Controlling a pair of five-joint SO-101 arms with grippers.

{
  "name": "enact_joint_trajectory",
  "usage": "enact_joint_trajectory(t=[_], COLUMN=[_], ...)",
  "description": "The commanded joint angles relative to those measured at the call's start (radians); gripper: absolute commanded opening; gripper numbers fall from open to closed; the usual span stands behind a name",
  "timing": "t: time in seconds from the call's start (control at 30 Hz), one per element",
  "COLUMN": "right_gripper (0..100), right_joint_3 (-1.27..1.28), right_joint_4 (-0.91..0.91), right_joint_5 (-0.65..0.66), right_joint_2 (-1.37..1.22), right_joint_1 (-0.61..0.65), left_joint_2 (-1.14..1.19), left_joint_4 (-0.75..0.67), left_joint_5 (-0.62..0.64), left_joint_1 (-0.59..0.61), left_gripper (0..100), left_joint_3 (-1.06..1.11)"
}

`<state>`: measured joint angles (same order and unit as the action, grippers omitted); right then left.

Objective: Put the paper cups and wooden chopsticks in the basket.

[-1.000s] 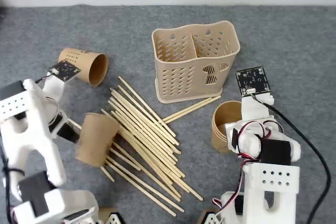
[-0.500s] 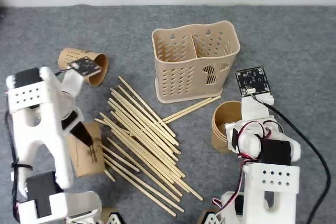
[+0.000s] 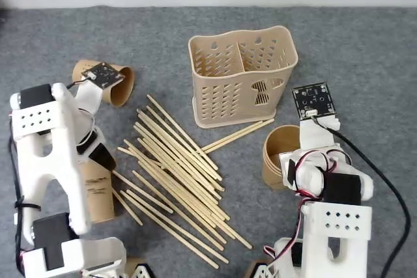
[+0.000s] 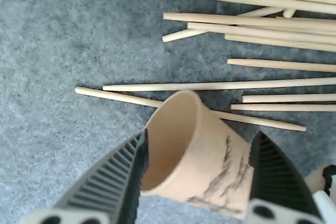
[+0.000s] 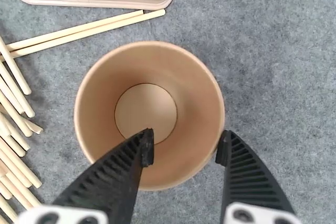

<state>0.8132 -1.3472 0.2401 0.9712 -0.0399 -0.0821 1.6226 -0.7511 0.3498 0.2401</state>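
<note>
High view puts the basket (image 3: 225,105) upright toward the far side of the grey worktop (image 3: 365,56), its two compartments open upward. The wooden chopsticks (image 3: 176,161) lie in a loose fan on the worktop in front of it, toward the left. Two more chopsticks (image 3: 238,133) lie side by side, with their far ends right at the basket's foot.

My left tool (image 4: 199,148) is closed on the lying paper cup (image 4: 210,166). In the left wrist view one ribbed jaw presses at the rim and the other against the opposite side of the wall. That cup lies on its side at the near left edge of the chopstick fan, and one chopstick passes under it. It has dark scuffs along its side.

My right tool (image 5: 186,142) is open and straddles the wall of the upright paper cup (image 5: 142,108). One jaw hangs inside the mouth above the base, and the other sits just outside the rim. This cup stands on the worktop just in front of the basket's right corner, beside the two chopsticks and apart from the basket.

A third paper cup (image 3: 124,88) lies on its side at the far left. Its mouth faces toward the basket, it is well apart from the basket, and it is partly covered by my left arm (image 3: 49,141).
</note>
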Motion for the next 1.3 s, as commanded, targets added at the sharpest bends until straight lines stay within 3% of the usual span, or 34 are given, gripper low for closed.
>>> enact_joint_trajectory(t=[0.0,0.3,0.57,0.87,1.0,1.1,1.27], right_gripper=[21.2,21.2,21.2,21.2,21.2,21.2,21.2], right_joint_3=[-0.003,-0.002,0.018,0.018,0.018,0.018,0.018], right_joint_4=[0.008,0.008,0.016,0.012,0.016,0.018,0.018], right_joint_5=[-0.008,-0.008,-0.008,-0.009,-0.009,-0.009,-0.009], right_joint_2=[-0.005,-0.005,-0.005,-0.005,-0.005,-0.005,-0.005], right_joint_1=[0.007,0.007,0.007,0.007,0.008,0.008,0.008], left_joint_2=[-0.028,-0.026,-0.026,0.157,0.245,0.258,0.256], left_joint_4=[-0.014,-0.104,-0.094,-0.094,-0.038,0.058,0.129], left_joint_5=[-0.032,-0.143,-0.293,-0.305,-0.308,-0.385,-0.460], left_joint_1=[0.018,0.158,0.279,0.292,0.301,0.310,0.344], left_gripper=[29,29,29,29,29,28,19], left_joint_3=[-0.044,-0.047,-0.042,-0.053,-0.087,-0.124,-0.171])
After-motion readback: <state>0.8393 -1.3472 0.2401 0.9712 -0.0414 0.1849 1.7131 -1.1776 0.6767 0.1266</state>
